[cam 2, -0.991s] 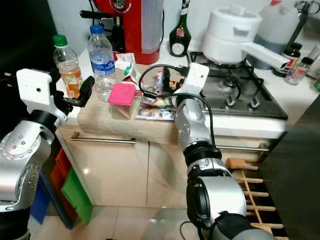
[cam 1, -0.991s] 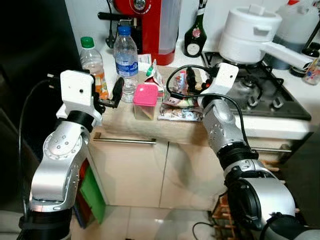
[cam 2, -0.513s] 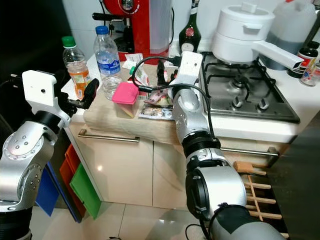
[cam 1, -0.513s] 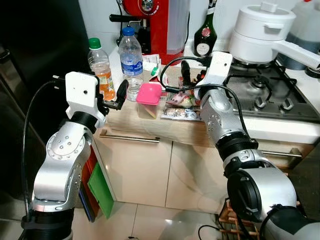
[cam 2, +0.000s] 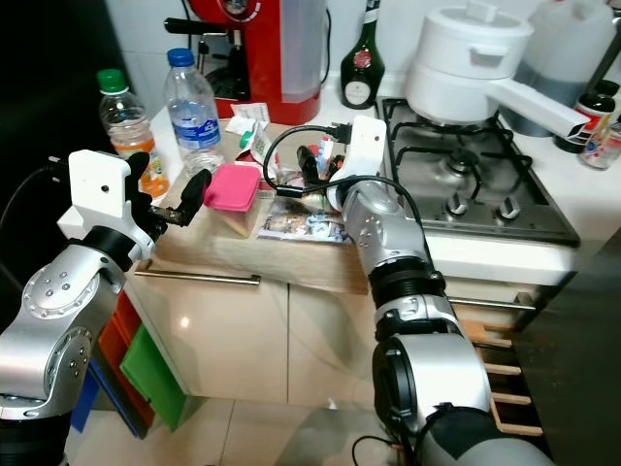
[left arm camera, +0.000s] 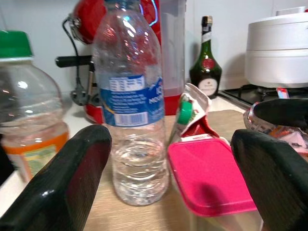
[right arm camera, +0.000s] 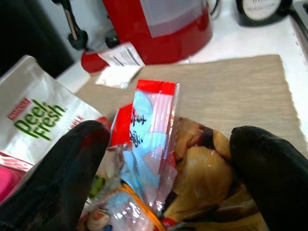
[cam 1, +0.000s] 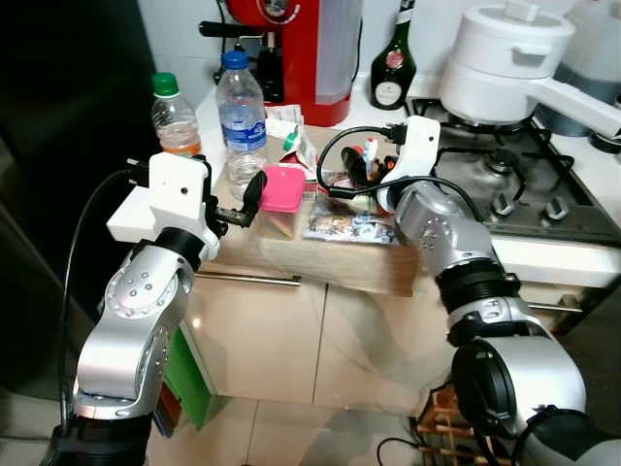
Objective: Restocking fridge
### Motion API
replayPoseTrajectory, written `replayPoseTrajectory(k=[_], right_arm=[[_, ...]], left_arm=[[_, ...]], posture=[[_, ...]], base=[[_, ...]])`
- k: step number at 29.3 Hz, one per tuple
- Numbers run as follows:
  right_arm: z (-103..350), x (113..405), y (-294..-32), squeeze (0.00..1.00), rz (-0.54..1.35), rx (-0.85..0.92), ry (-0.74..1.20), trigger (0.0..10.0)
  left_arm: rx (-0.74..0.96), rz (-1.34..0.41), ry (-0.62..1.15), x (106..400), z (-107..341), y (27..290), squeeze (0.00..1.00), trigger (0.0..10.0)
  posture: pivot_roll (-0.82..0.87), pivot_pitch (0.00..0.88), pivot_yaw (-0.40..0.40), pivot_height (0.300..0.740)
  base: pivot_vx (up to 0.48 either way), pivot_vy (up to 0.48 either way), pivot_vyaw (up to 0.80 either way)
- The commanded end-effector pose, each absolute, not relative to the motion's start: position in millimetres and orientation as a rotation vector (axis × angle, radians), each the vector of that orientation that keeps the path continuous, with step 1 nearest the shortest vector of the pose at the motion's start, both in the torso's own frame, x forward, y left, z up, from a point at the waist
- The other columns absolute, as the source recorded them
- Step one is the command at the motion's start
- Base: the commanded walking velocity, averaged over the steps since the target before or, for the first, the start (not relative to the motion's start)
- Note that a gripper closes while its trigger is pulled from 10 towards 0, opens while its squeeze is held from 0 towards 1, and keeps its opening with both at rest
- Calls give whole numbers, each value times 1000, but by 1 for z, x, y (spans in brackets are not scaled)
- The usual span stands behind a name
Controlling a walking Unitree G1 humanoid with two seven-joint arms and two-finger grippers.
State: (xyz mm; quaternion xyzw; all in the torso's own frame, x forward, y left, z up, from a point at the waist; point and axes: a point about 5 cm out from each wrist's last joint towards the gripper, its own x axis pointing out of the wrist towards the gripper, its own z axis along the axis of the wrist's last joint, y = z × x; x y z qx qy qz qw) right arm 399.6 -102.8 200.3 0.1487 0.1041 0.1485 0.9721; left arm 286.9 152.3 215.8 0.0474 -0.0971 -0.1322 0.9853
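Observation:
On the wooden counter mat (cam 1: 320, 254) stand a clear water bottle (cam 1: 242, 112) with a blue cap, an orange-drink bottle (cam 1: 173, 116) with a green cap, and a pink-lidded container (cam 1: 281, 194). A small carton (cam 1: 296, 146) and a pile of snack packets (cam 1: 349, 209) lie beside them. My left gripper (cam 1: 243, 199) is open at the mat's left edge, close to the pink-lidded container (left arm camera: 209, 180), with the water bottle (left arm camera: 132, 110) ahead. My right gripper (cam 1: 364, 173) is open over the snack packets (right arm camera: 154, 125), one finger on each side of them.
A red coffee machine (cam 1: 291, 49) and a dark bottle (cam 1: 393, 68) stand at the back. A white pot (cam 1: 505, 58) sits on the gas hob (cam 1: 524, 184) to the right. Cabinet doors with a bar handle (cam 1: 247, 279) are below. A dark fridge (cam 1: 68, 97) is at left.
The camera has shifted. My left gripper has come closer to the pink-lidded container. My right gripper has moved sideways over the snack packets.

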Motion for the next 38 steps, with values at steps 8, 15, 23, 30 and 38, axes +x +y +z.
replayPoseTrajectory(k=[8, 15, 23, 30, 38], right_arm=[[170, 377, -102, 0, 378, 186, 409, 10000], [151, 370, -99, 0, 389, 134, 479, 10000], [117, 362, -94, 0, 380, 45, 550, 0], [105, 365, -87, 0, 335, -16, 495, 0], [111, 375, -85, 0, 270, -13, 411, 0]], left_arm=[[82, -291, -190, 281, 213, 143, 0, 10000], [98, -296, -195, 285, 216, 145, 0, 10000], [127, -309, -191, 288, 216, 146, 0, 10000], [151, -322, -193, 291, 217, 146, 0, 10000], [169, -343, -205, 293, 219, 145, 0, 10000]], posture=[[47, 0, -50, 740], [44, 0, -41, 740], [36, 0, -23, 740], [44, 0, -9, 740], [47, 0, 1, 740]], base=[[0, 0, 0], [0, 0, 0], [0, 0, 0], [0, 0, 0], [0, 0, 0]])
